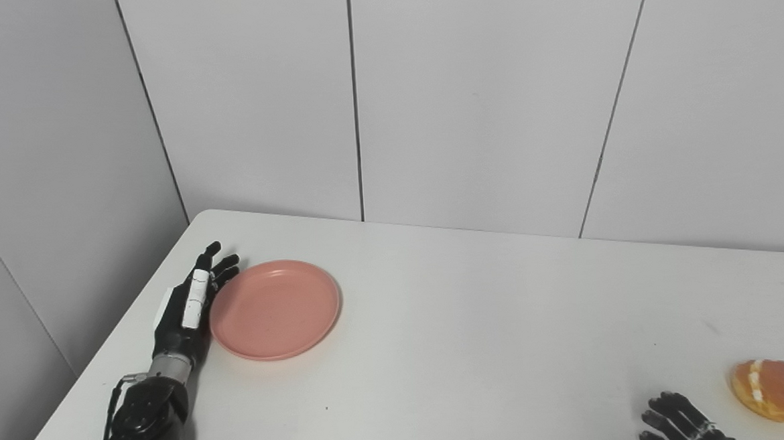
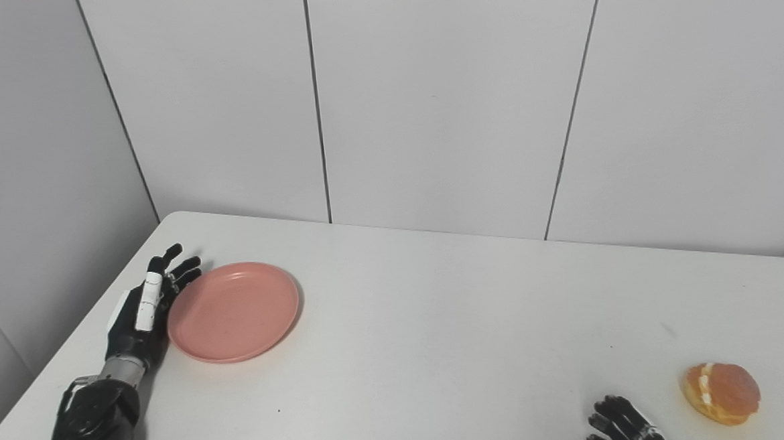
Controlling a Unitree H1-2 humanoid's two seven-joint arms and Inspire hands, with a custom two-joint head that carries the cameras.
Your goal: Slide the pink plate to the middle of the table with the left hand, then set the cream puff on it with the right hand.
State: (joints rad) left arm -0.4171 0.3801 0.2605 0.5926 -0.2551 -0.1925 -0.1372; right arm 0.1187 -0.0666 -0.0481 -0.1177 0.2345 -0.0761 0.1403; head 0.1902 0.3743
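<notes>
Pink plate [image 1: 274, 308]: left of frame on the worktop [image 1: 478, 323], not yet centred.
Left hand [image 1: 192, 304]: fingers spread, against the plate's rim.
Right hand [image 1: 678, 421]: fingers released, empty.
Cream puff [image 1: 771, 389]: lower right, not yet picked up.

We see white table [image 1: 478, 323], matte top, rounded far-left corner, few faint dark specks on surface near front and toward right. Behind it we note grey panelled wall [image 1: 479, 95], thin dark vertical seams between panels. On left, second panelled wall [image 1: 47, 164] meets back wall at corner, one seam slanting.
</notes>
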